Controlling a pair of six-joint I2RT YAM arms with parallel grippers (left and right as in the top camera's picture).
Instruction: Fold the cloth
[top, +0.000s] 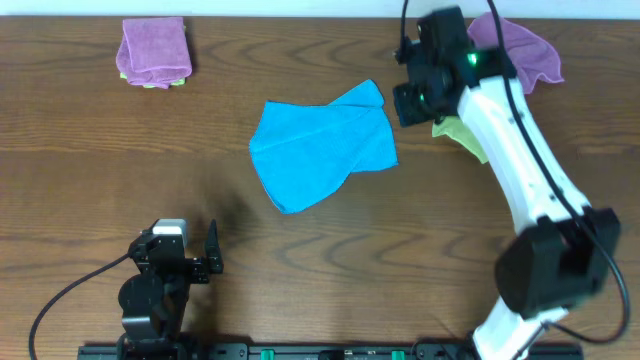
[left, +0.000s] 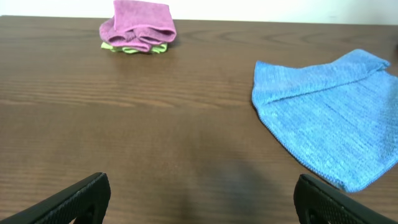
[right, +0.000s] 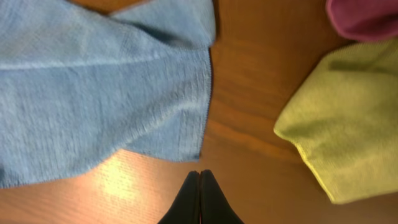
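**Fault Risks: Right Gripper at the Cloth Edge**

The right gripper (right: 199, 179) has its jaws pressed together with nothing between them. It hangs over bare table (right: 249, 93), just beside the upper right part of the sky-blue cloth (right: 106, 87). As far as the wrist view shows, it is not touching the cloth. The left gripper (left: 202, 186) is spread wide and empty. It hangs raised near the front edge of the table, well apart from the cloth.

The cloth lies near the table's centre. It is mostly flat but not square: the upper right corner is doubled over in a loose flap, and the outline is skewed.

Probable faults from this position:

1. **No grasp.** If the right gripper descends with its jaws together, it cannot pinch the hem. It would likely push the edge inward and bunch the fabric.
2. **Wrong cloth.** The yellow-green cloth (right: 342, 124) lies near the gripper on its other side, with a purple cloth (right: 367, 15) beyond it. A drift to that side during approach could catch the wrong fabric.
3. **Crooked fold.** If the flap is not spread first, a fold would probably trap it and leave the edges mismatched.
4. **Drag.** Nothing pins the far side of the cloth. A pull by the right arm alone may slide the soft microfibre across the wood instead of folding it.
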